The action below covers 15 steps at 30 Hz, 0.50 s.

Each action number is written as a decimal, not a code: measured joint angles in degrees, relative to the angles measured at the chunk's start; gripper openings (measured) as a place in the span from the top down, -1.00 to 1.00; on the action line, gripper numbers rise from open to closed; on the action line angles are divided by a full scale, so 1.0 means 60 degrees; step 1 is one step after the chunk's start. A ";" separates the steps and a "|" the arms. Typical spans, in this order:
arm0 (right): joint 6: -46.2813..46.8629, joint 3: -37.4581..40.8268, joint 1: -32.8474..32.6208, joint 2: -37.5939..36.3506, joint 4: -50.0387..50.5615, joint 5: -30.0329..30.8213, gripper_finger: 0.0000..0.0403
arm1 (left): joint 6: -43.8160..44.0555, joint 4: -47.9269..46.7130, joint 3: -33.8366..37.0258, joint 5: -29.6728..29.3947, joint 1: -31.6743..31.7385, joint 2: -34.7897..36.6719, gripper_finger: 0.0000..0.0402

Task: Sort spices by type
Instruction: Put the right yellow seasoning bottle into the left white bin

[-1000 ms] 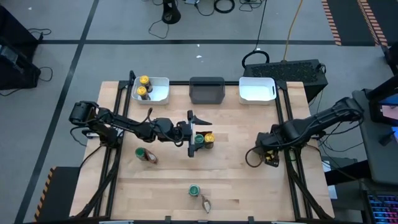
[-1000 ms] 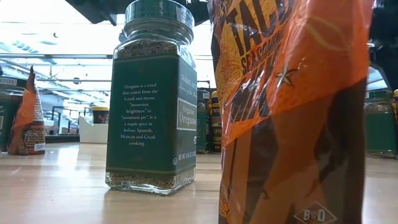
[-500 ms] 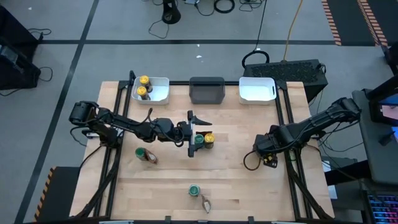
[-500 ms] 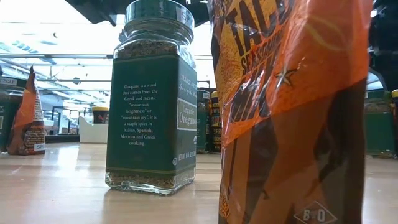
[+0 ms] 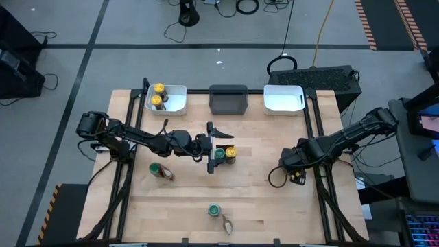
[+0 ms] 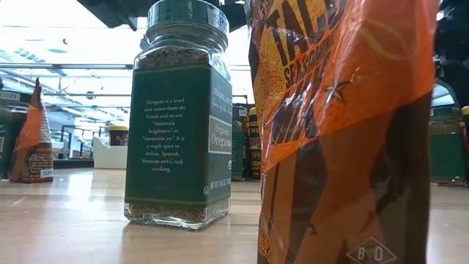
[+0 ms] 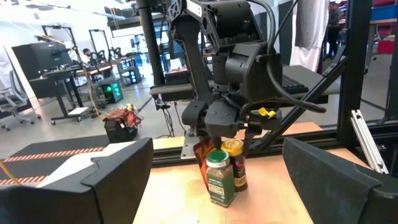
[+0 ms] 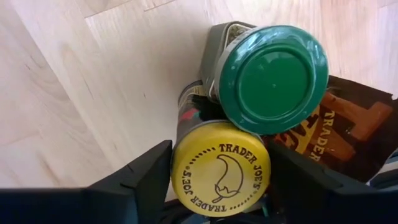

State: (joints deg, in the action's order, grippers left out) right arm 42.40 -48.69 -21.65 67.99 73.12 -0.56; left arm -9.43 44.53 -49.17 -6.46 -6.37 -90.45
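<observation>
From above I see my left tool [image 5: 211,149] in the middle of the counter [image 5: 274,206]. It is wide open, and a green-lid jar [image 5: 219,154] stands just in front of it. A yellow-lid jar [image 5: 231,152] is right beside that jar. The left wrist view shows a similar pair under my right tool standing upright, the green one nearer.

My right tool [image 5: 296,175] is low at the counter's right side. Both wrist views show what is under it. A Trader Joe's jar [image 8: 219,168] with a yellow lid sits inside the tool, but I cannot tell if the tool squeezes it. A second green jar [image 8: 273,78] touches it, and an orange packet [image 8: 348,134] lies behind both.

The low view shows words I cannot read from above. The oregano jar [image 6: 179,117] has a dark green label and a green lid. The taco seasoning packet [image 6: 344,132] is orange, brown and crinkly.

Two yellow-lid jars sit in the far left white bin [image 5: 178,103].
</observation>
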 joint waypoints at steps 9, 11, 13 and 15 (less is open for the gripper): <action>0.0073 -0.0014 0.0000 -0.0004 0.0011 -0.0836 -0.01 | 0.0000 -0.0001 0.0000 0.0000 0.0000 0.0000 -0.78; 0.0072 -0.0014 0.0004 -0.0004 0.0007 -0.0998 -0.01 | 0.0000 0.0001 0.0000 0.0000 0.0000 0.0000 -0.78; 0.0026 -0.0014 0.0003 -0.0004 0.0006 -0.1135 -0.01 | 0.0000 0.0001 0.0000 -0.0001 -0.0001 0.0000 -0.78; 0.0016 -0.0020 0.0002 -0.0004 0.0004 -0.1184 -0.01 | 0.0000 -0.0003 0.0000 0.0000 0.0000 0.0000 -0.78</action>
State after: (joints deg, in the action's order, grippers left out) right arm 42.49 -48.81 -21.63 67.96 73.14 -7.66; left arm -9.43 44.51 -49.17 -6.46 -6.37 -90.45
